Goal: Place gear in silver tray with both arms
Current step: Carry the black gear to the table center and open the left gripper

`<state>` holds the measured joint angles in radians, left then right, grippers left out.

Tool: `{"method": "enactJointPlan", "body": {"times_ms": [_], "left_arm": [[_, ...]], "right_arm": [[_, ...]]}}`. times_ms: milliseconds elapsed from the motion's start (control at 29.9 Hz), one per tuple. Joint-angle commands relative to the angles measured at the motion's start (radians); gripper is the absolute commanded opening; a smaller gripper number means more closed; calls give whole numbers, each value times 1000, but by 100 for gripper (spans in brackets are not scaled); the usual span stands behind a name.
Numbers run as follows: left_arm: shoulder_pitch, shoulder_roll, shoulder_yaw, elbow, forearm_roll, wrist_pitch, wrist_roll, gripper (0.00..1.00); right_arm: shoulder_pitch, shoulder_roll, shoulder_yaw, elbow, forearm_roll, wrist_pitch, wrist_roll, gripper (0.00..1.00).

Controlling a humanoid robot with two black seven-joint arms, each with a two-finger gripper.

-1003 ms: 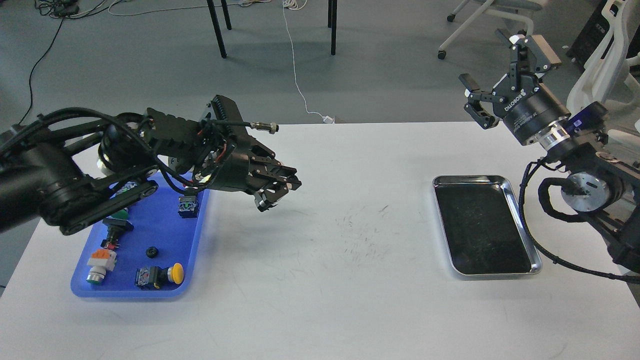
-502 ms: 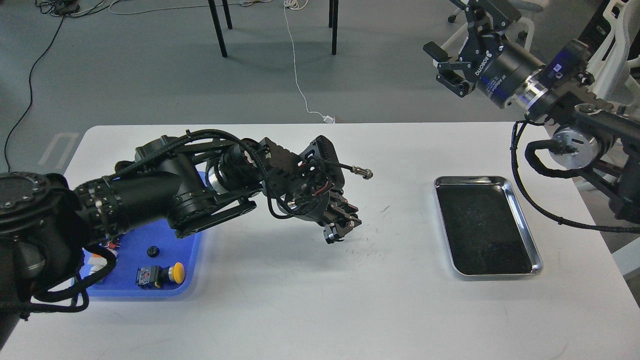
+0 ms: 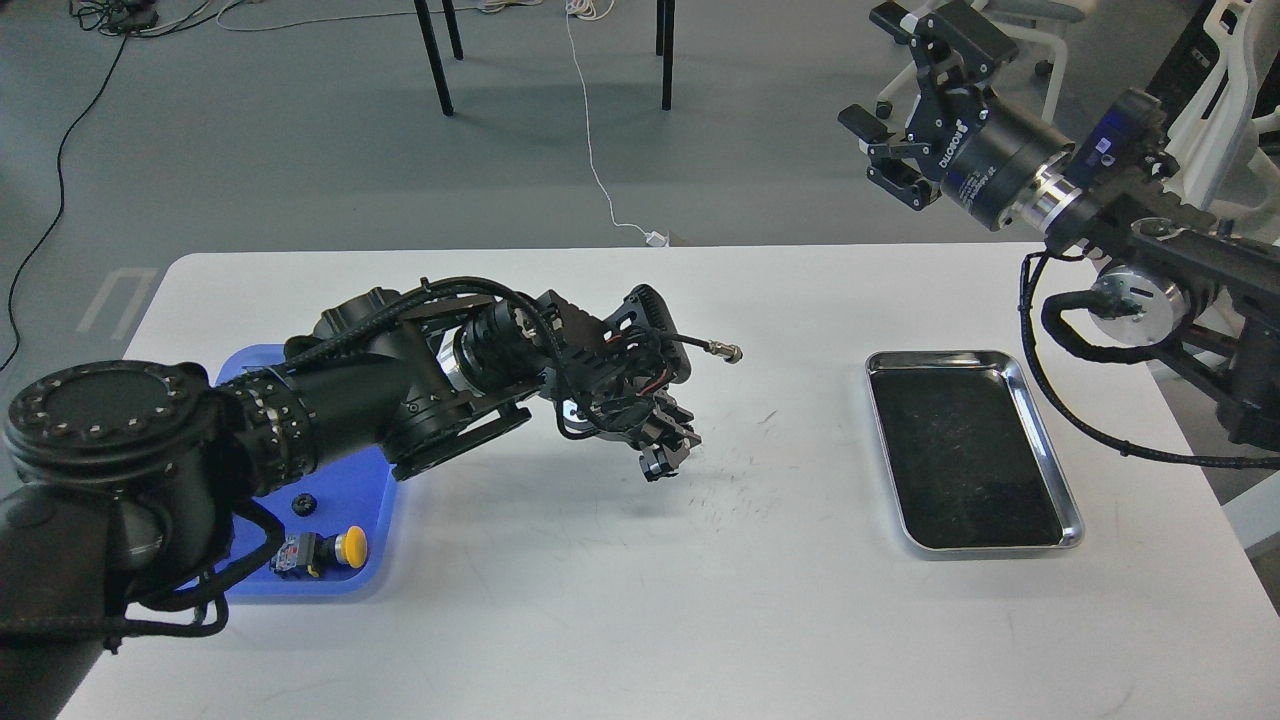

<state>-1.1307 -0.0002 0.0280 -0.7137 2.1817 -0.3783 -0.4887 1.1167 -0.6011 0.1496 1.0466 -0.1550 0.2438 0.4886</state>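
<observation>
The left gripper (image 3: pixel 668 455), too dark to read, hangs mid-table left of the shiny rectangular silver tray (image 3: pixel 1046 440), the right gripper (image 3: pixel 893 150) spread wide; a loosely held gear could drop short.

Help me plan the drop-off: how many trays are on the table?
2. The silver tray lies at the table's right side, its bottom bare. The blue tray sits at the left, largely covered by the left arm.

The blue tray (image 3: pixel 385 520) lies at the table's (image 3: pixel 640 620) left; the silver tray (image 3: pixel 1040 425) at its right.
</observation>
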Motion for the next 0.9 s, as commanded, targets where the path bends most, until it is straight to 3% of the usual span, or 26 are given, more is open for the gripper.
{"method": "enactJointPlan", "body": {"times_ms": [0,468,702,736,836,869], "left_arm": [[2,0,3,-6,0,4,0,14],[17,0,44,-72,-19,6,0,16],[34,0,61,-61,-25,7,0,27],[37,0,61,-61,-23,9,0,33],[39,0,53,-61,-28,9,0,83],[35,0,49,-61,-28,9,0,88]], "right_arm": [[0,0,-1,-2,0,0,0,99],[-1,-6,-4,-4,0,-5,0,99],[-8,-6,-4,-5,0,-5,0,99],[-8,-6,-4,-5,0,-5,0,99],[-9,-8,-4,-4,0,-5,0,99],[-9,-8,-4,-5,0,-5,0,99]]}}
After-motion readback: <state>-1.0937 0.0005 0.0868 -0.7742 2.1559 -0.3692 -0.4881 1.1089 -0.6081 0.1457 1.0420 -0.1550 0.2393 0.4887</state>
